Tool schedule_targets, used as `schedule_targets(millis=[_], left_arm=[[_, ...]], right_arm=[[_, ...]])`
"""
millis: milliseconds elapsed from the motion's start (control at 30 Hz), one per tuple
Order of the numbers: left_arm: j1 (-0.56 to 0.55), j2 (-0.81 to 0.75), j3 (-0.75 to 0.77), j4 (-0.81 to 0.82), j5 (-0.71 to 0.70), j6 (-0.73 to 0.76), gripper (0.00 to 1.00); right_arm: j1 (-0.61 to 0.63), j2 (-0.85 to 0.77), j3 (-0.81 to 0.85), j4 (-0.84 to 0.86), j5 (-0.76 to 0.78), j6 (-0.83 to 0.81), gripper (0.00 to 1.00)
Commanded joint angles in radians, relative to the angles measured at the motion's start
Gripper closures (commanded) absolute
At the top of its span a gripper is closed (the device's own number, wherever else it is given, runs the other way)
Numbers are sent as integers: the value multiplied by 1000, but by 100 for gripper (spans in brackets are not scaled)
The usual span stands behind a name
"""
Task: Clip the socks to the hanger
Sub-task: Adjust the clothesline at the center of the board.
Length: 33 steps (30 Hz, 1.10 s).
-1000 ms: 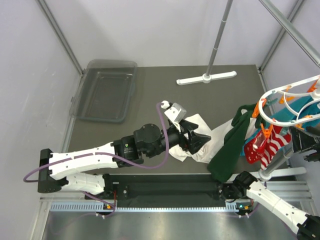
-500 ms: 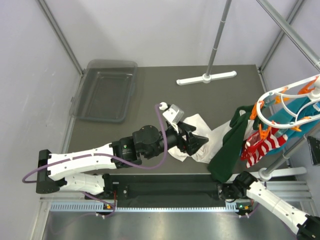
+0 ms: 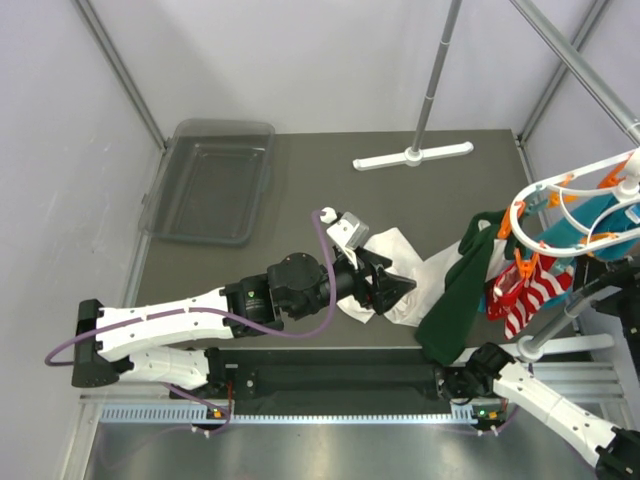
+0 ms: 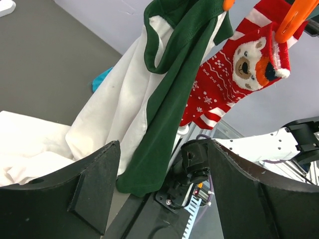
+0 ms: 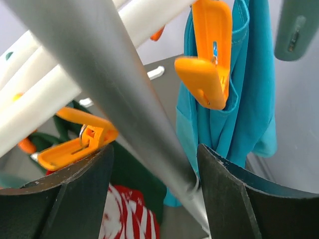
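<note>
The socks (image 4: pixel 234 74) hang from the left side of the hanger (image 3: pixel 560 190), each pinched at the top by an orange clip (image 4: pixel 294 20). They are red. One has white snowflakes, a bear's face in a Santa hat and a striped toe, and the other shows red-and-white stripes just behind it. The hanger is a white double ring with orange clips around it.

A dark green cloth (image 3: pixel 455 295) droops from the hanger's left edge, touching the socks and reaching down to the table. A teal cloth (image 5: pixel 244 104) is clipped on the hanger's right side.

Left of the hanger, the left gripper (image 4: pixel 164 149) sits over a white cloth (image 3: pixel 400 255) with its fingers spread wide. Under the hanger, the right gripper (image 5: pixel 154 149) is also spread, with a grey pole (image 5: pixel 114 84) passing between its fingers.

The dark grey table (image 3: pixel 300 170) has a clear tray (image 3: pixel 210 180) far to the hanger's left, and pale walls all around.
</note>
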<state>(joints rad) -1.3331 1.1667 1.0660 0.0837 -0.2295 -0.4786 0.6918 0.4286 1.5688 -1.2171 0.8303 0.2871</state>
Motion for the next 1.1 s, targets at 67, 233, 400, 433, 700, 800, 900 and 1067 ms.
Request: schedule_targets(millis=[67, 233, 400, 433, 700, 800, 900, 1067], left_arm=[[0, -22, -8, 13, 2, -21, 25], [-1, -15, -8, 8, 5, -35, 25], [-1, -13, -6, 1, -1, -37, 26], [-1, -13, -6, -1, -4, -38, 26], [-1, -13, -1, -9, -11, -37, 26], [-1, -7, 3, -9, -13, -35, 26], [-1, 4, 12, -12, -10, -35, 26], [-1, 10, 18, -13, -7, -38, 27]], right_arm=[[63, -56, -105, 200, 79, -91, 37], [176, -106, -147, 260, 162, -65, 77], [302, -139, -171, 291, 205, -43, 89], [343, -142, -170, 300, 205, -45, 99], [512, -174, -184, 379, 55, -135, 100], [564, -142, -174, 380, 41, -180, 100], [589, -77, -151, 370, 67, -203, 100], [618, -16, -98, 410, 130, -270, 100]])
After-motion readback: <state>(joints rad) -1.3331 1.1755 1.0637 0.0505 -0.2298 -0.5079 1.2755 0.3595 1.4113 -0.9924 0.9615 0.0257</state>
